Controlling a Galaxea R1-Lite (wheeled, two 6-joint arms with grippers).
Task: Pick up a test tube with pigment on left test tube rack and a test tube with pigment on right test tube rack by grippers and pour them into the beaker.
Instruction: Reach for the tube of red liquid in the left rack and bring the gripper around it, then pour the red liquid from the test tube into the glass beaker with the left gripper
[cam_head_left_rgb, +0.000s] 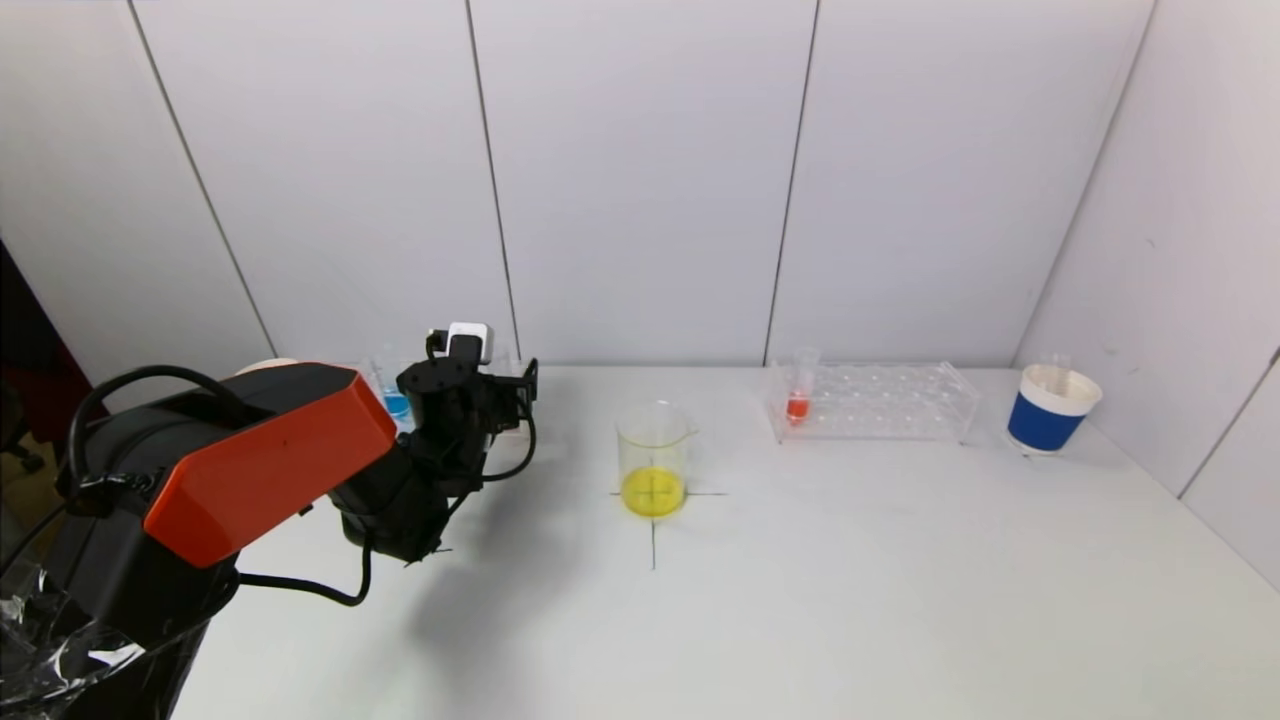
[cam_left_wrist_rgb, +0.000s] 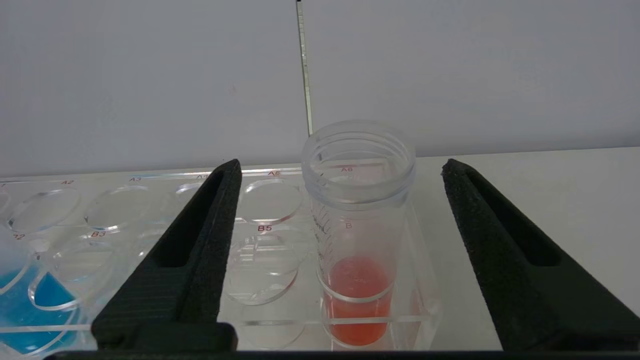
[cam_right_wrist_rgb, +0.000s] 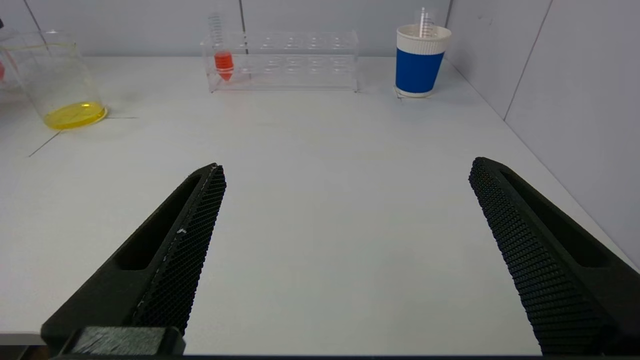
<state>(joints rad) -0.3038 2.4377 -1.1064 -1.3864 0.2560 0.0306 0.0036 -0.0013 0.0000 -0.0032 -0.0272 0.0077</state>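
You've got a plain white matte tabletop (cam_head_left_rgb: 850, 600) boxed in by pale grey panelled walls (cam_head_left_rgb: 640, 180) with thin dark vertical seams, evenly lit with soft shadows.

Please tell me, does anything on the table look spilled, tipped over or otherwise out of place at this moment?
Nothing stands out. The beaker stands upright on its cross mark with yellow liquid inside. Both racks sit square, their tubes upright. No spill shows. The open left gripper frames a red tube; the right gripper is open, apart.
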